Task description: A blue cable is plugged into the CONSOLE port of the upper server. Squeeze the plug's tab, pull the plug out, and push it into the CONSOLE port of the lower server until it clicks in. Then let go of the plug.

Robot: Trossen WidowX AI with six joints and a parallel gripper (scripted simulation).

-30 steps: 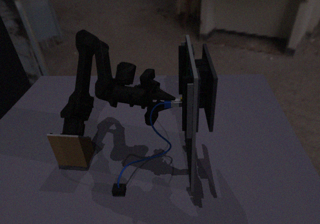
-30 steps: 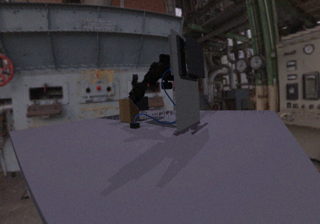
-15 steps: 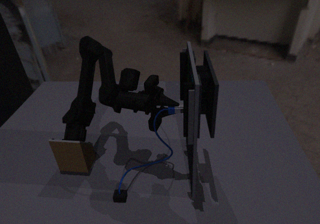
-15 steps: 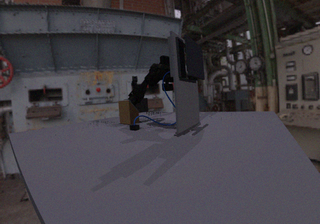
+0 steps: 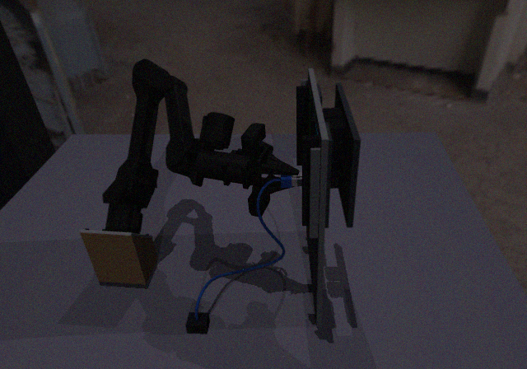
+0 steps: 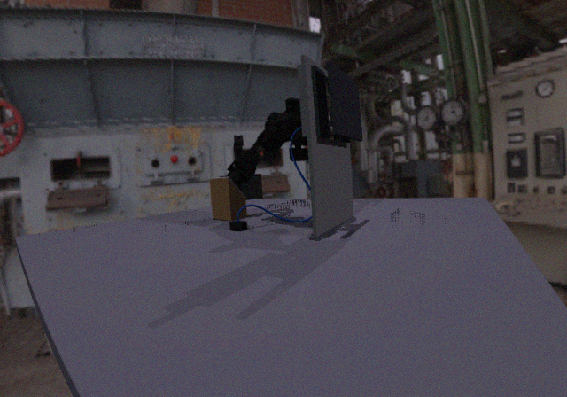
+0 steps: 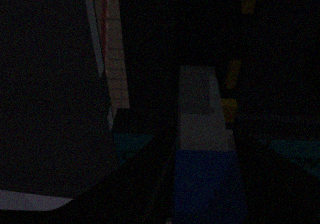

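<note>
Carefully, with the gripper [image 5: 290, 179] [image 7: 203, 140] clamped on the blue-and-clear plug [image 5: 291, 181] [image 7: 206, 151], whose nose pointed ahead of the fingertips at the dark server face [image 5: 305, 194], the insertion seemed to need a straight, slow push, squarely aligned, the blue cable [image 5: 270, 233] [image 6: 299, 168] slack below.

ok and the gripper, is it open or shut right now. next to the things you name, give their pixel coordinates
Shut on the blue-and-grey cable plug [image 5: 286, 181] [image 7: 209, 184]: the black gripper's [image 5: 300, 176] fingers flank it in the wrist view.

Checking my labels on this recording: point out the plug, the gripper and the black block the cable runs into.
Plug [image 5: 286, 181] [image 7: 209, 184]: top and wrist views, on its blue part.
Gripper [image 5: 287, 179]: top view, midway between its fingertips.
Black block [image 5: 198, 323] [image 6: 237, 226]: top and exterior views, on its body.
</note>
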